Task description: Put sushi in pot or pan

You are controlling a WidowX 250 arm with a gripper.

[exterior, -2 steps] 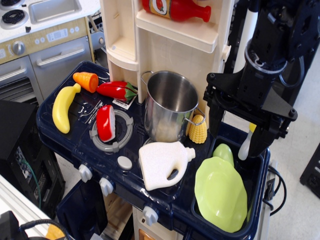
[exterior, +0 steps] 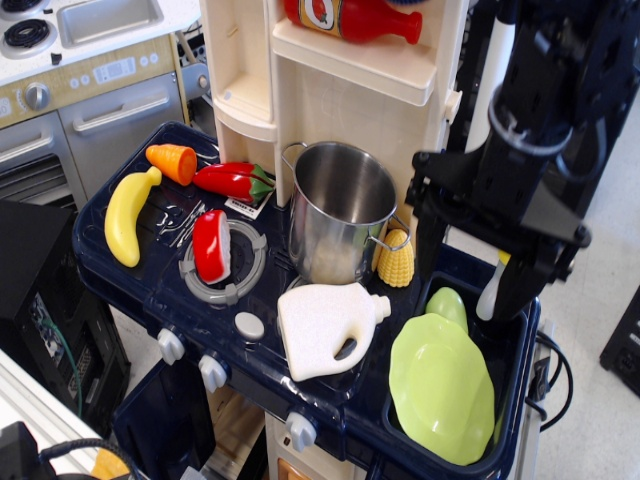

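The sushi, red on top with a white base, lies on the grey burner ring at the left of the toy stove top. The shiny steel pot stands upright and empty just right of it, against the cream shelf unit. My black gripper hangs over the sink area to the right of the pot, far from the sushi. Its two fingers point down, wide apart, with nothing between them.
A yellow banana, an orange carrot and a red chili pepper lie at the back left. A white jug lies in front of the pot, yellow corn beside it. Green plates fill the sink. A ketchup bottle lies on the shelf.
The gripper and arm have shifted very slightly; the sushi, pot and other objects have not moved.
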